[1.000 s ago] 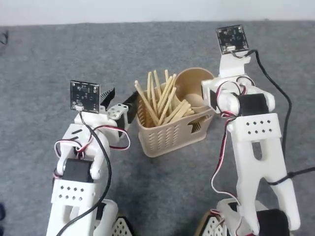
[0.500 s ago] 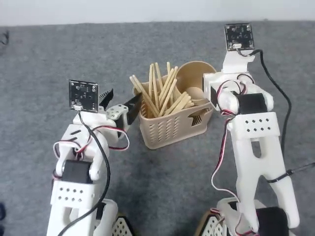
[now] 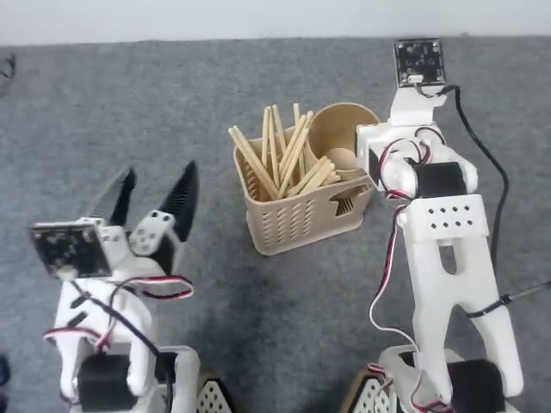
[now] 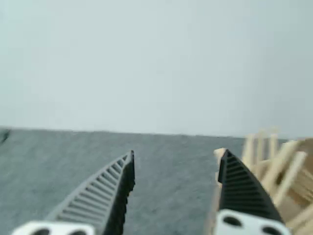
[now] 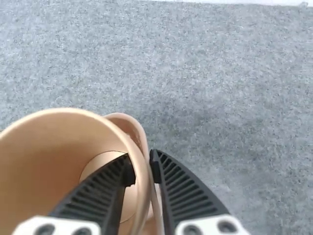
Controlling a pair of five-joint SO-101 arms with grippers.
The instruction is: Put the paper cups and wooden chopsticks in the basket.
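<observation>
- One paper cup (image 3: 343, 129) tilted in the far right corner of the basket (image 3: 297, 225), tucked against the basket's wall.
- Wooden chopsticks (image 3: 280, 159) bundled in basket's left half, fanned out, tips above the rim.
- Right gripper (image 5: 142, 166) clamped on the paper cup's wall, one finger inside, one outside.
- Left gripper (image 3: 155, 191) raised left of basket, well apart from it, fingers spread wide, nothing between them.
- Grey mat (image 3: 258, 86) underneath.
</observation>
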